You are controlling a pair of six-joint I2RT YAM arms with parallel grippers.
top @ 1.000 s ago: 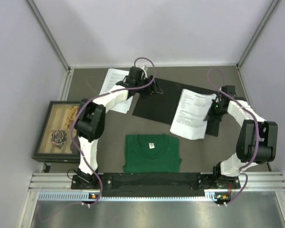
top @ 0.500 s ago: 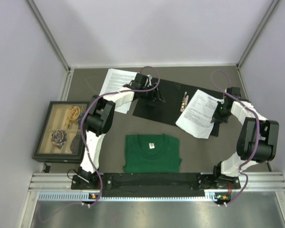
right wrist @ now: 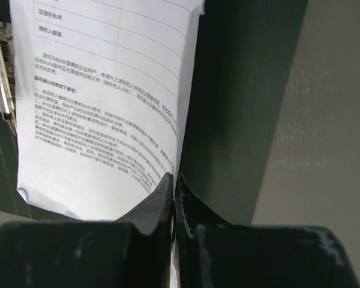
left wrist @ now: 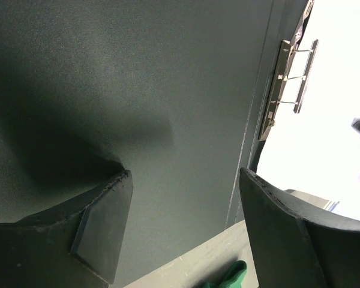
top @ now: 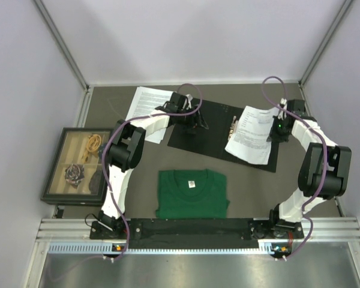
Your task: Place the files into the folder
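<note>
- The folder (top: 207,129) lies open on the table with its black inner faces up. Its clip (top: 234,127) sits near the fold.
- The right gripper (right wrist: 174,180) is closed tight on the right edge of the files (right wrist: 102,120). It pinches only a thin margin, probably so the sheets can be dragged and laid flat without creasing.
- The files rest over the folder's right half with their left edge reaching the clip. They sit askew to the folder's edges, so they are not yet squared.
- The left gripper (left wrist: 186,180) has its jaws spread wide and holds nothing. It hangs low over the folder's left half, likely to keep the folder from sliding while the paper moves. I cannot tell whether it touches the black face.
- A second sheet (top: 145,105) lies at the back left, just beside the folder and partly under the left arm, so it seems more filing remains.
- The move in hand calls for aligning the sheets at the clip.
</note>
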